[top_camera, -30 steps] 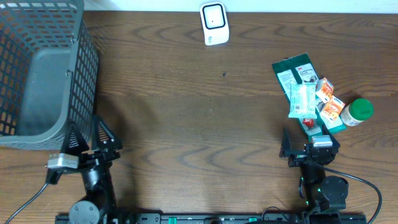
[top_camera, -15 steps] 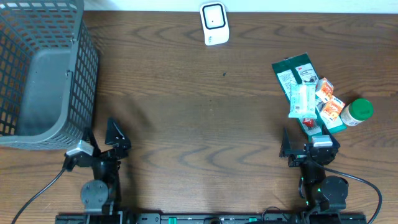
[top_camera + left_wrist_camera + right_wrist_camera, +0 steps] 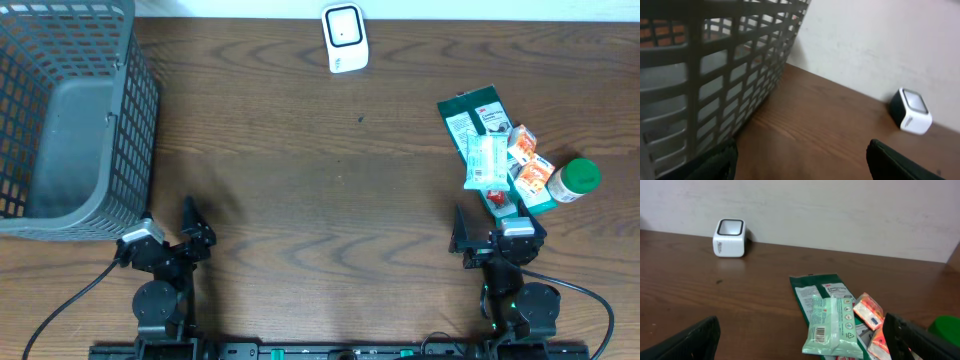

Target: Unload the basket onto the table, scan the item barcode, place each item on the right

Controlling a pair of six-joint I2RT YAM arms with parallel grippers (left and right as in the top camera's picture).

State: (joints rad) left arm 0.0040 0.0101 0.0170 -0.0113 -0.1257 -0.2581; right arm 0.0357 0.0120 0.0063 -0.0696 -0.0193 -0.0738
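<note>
Your desk (image 3: 330, 180) is dark brown wood set against a pale wall (image 3: 840, 210). The white scanner (image 3: 344, 38) stands at the desk's far edge, near the middle, and serves as your landmark.

The items to scan lie in a heap well to the right of the scanner and nearer to you. A flat dark green packet (image 3: 470, 118) is at the bottom. A pale green wipes pack (image 3: 487, 163) lies across it, and two orange-and-white cartons (image 3: 522, 143) touch the wipes pack's right side. A green-capped bottle (image 3: 573, 180) lies at the heap's outer edge, farthest from the scanner.

The right tool (image 3: 495, 232) sits just on your side of the heap, fingers spread to their widest and gripping nothing.

The left tool (image 3: 168, 228) is well to the left of the scanner, at the near edge. Its fingers are wide apart and also empty.

A grey mesh basket (image 3: 70, 120) fills the far left corner, well left of the scanner and just beyond the left tool.
</note>
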